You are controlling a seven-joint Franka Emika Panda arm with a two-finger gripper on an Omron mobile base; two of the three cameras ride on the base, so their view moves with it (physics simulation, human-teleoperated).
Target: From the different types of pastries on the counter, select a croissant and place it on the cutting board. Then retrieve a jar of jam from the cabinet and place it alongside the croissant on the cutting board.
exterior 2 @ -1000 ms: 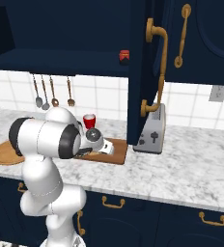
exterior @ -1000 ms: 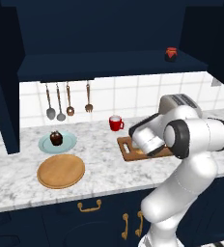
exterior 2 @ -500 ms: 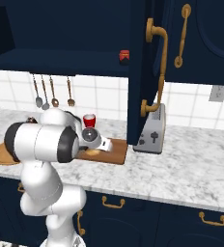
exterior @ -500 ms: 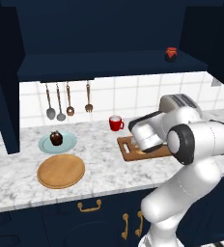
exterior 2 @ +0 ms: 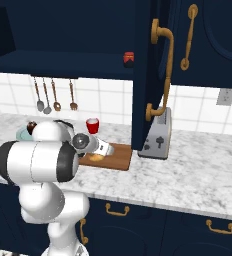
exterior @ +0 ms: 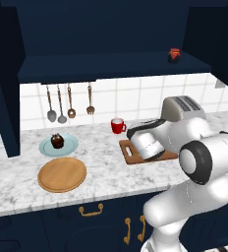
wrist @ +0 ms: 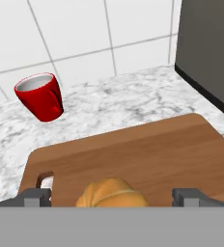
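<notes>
The golden-tan croissant (wrist: 111,194) lies on the brown cutting board (wrist: 133,154) near its slot handle end. My gripper (wrist: 112,197) is open above it, with a gap between the fingertips and the pastry. From the right base view the croissant (exterior 2: 95,157) shows on the board (exterior 2: 117,157) just under my hand. The jar of jam (exterior: 174,55) with its red lid stands on the shelf of the navy cabinet (exterior: 111,66). A dark chocolate pastry (exterior: 57,141) sits on a pale blue plate on the counter (exterior: 106,172).
A red mug (wrist: 40,96) stands behind the board by the tiled wall. The grey toaster (exterior: 184,107) is right of the board. A round wooden plate (exterior: 62,173) lies front left. The open cabinet door (exterior 2: 150,75) hangs above the toaster. Utensils (exterior: 69,103) hang on the wall.
My elbow has swung lower and nearer the cameras. The hand has stayed over the cutting board.
</notes>
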